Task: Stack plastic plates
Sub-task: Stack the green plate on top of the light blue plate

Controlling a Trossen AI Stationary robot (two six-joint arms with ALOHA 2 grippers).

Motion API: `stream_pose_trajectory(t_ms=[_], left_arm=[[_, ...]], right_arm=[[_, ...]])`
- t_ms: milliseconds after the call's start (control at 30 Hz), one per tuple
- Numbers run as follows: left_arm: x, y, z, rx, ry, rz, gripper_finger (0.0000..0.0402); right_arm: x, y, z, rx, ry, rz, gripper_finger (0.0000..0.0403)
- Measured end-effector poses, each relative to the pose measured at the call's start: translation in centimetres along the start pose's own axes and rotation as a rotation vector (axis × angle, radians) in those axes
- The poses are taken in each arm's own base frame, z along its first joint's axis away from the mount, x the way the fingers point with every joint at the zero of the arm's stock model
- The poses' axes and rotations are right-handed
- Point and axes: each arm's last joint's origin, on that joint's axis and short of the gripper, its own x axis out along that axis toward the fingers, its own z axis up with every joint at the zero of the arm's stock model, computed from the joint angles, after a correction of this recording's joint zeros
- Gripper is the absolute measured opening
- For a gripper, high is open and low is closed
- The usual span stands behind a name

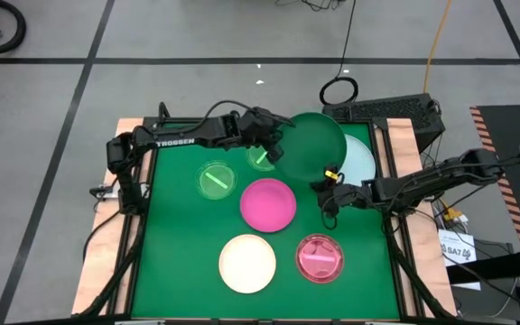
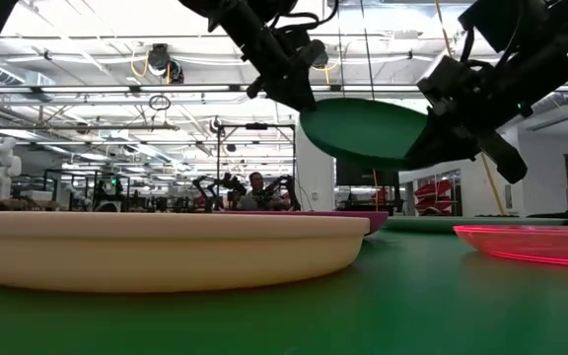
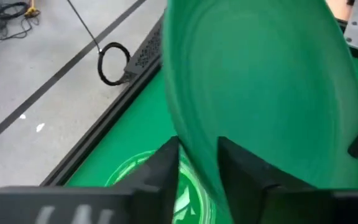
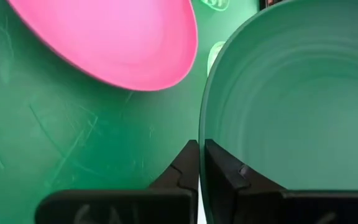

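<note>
The dark green plate [image 1: 314, 143] hangs in the air near the table's far right, held by my right gripper and partly over the pale blue plate [image 1: 361, 161], which lies flat on the mat. My left gripper [image 1: 276, 152] is opening at its left rim and my right gripper [image 1: 326, 181] is shut on its near rim. The magenta plate [image 1: 268, 203], cream plate [image 1: 247, 263], translucent pink plate [image 1: 319, 257] and a small striped green plate [image 1: 215, 181] lie flat on the mat. A second small green plate [image 1: 260, 156] lies partly hidden under my left gripper. My left gripper is letting go of the dark green plate's left rim [image 3: 199, 171], one finger [image 3: 166, 163] under the plate and one above, coming level from the table's left. The plate is lifted clear, tilted. My right gripper pinches the same plate's near rim [image 4: 202, 140] between its two fingers [image 4: 227, 171], coming from the table's right and near side. The plate sits clear of the mat in this hold.
The green mat [image 1: 179, 235] has a raised wooden border [image 1: 106, 244]. A keyboard [image 1: 386, 110] and a cable loop [image 1: 338, 90] lie beyond the far edge. Bare mat shows at the left and near left.
</note>
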Motion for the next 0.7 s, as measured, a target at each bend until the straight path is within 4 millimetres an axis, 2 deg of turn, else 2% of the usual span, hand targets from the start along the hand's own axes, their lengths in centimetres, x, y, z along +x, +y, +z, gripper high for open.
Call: stream_pose_trajectory(t_ms=[167,267,367,500,700], left_arm=[[-0.1,0.1,0.2,-0.001,-0.032,0.087,0.0207],[-0.5,0.3,0.4,0.021,-0.041,0.1,0.0233],[-0.9,0.1,0.2,0.05,-0.014,0.1,0.024],[-1.6,-1.0,-0.4,0.109,0.045,0.081,0.0241],[-3.1,-5.3,-1.7,0.281,0.087,-0.001,0.0241]], right_arm=[[-0.3,0.2,0.3,0.071,-0.004,-0.023,0.0005],[-0.5,0.5,0.5,0.106,-0.013,-0.03,0.0005],[-0.7,0.8,0.7,0.145,-0.012,-0.05,0.0005],[-1.2,1.0,0.9,0.237,-0.015,-0.088,0.0004],[-1.8,1.0,0.7,0.408,-0.022,-0.074,0.0004]])
